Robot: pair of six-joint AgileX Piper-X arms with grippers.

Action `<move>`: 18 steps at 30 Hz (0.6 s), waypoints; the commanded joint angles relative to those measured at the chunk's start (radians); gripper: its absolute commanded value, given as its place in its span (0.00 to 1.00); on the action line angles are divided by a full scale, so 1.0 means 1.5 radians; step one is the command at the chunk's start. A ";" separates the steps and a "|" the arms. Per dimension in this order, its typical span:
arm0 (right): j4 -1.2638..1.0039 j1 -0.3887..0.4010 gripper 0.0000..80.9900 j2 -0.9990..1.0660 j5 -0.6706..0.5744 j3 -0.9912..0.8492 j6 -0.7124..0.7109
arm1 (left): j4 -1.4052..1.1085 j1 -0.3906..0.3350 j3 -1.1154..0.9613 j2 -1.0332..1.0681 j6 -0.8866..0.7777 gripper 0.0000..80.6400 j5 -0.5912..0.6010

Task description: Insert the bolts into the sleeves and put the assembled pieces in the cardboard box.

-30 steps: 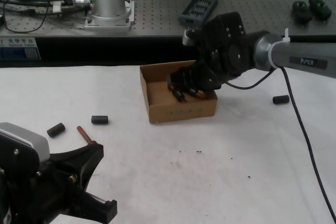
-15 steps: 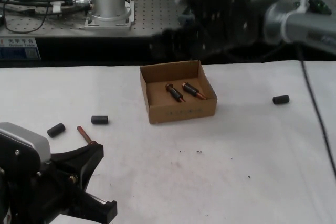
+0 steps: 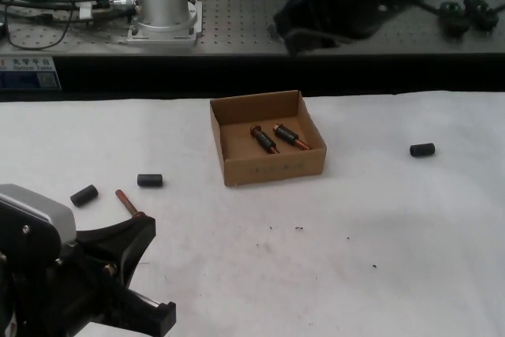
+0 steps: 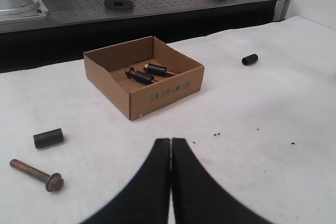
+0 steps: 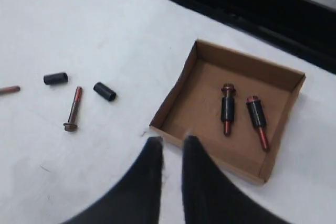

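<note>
My left gripper (image 4: pixel 171 141) is clenched on nothing; my right gripper (image 5: pixel 172 140) is slightly parted and empty. Two assembled pieces (image 5: pixel 227 108) lie in the cardboard box (image 5: pixel 197 103). Right wrist view: loose bolt (image 5: pixel 73 108) beside two sleeves (image 5: pixel 55 78).

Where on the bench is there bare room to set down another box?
Bare cloth lies between the cardboard box and the lone sleeve, and in front of the box. Left of it is crowded: two sleeves, a bolt.
</note>
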 commanded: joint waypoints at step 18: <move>-0.137 -0.006 0.08 -0.304 0.203 0.404 0.023 | -0.004 0.002 -0.004 -0.006 0.006 0.01 -0.004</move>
